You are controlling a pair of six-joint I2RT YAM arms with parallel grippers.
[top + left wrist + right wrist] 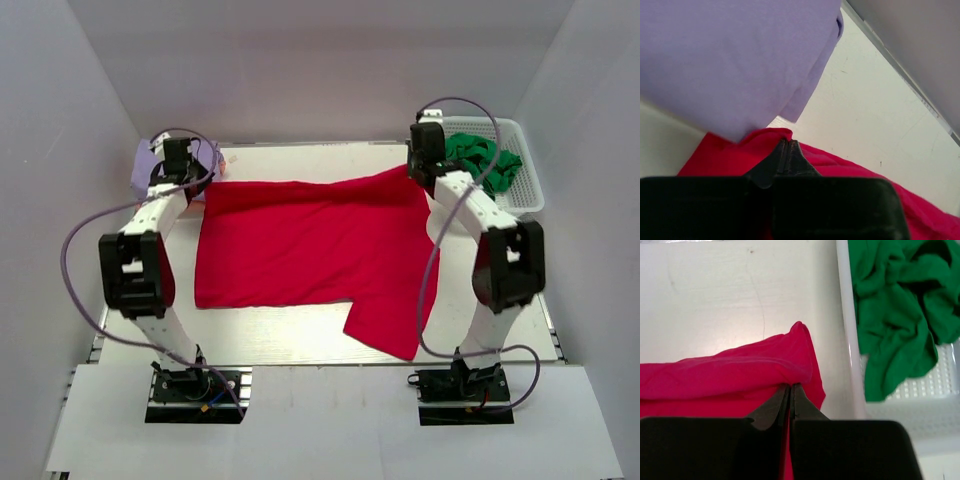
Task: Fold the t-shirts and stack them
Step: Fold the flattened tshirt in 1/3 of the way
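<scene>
White table [300,160], enclosed by pale walls [330,70] at the left, far and right sides. Bare surface shows along the far edge and in a strip at the near edge. A white basket [530,195] occupies the far right corner and a smooth lavender t-shirt [143,165] the far left. The red t-shirt [300,245] lies spread mid-table, mostly flat, with one flap reaching toward the near edge at right. The left gripper [786,146] and right gripper [791,389], jaws pressed together, each pinch a far corner of it, where the cloth bunches at the tips. A crumpled green t-shirt [482,160] lies in the basket.
</scene>
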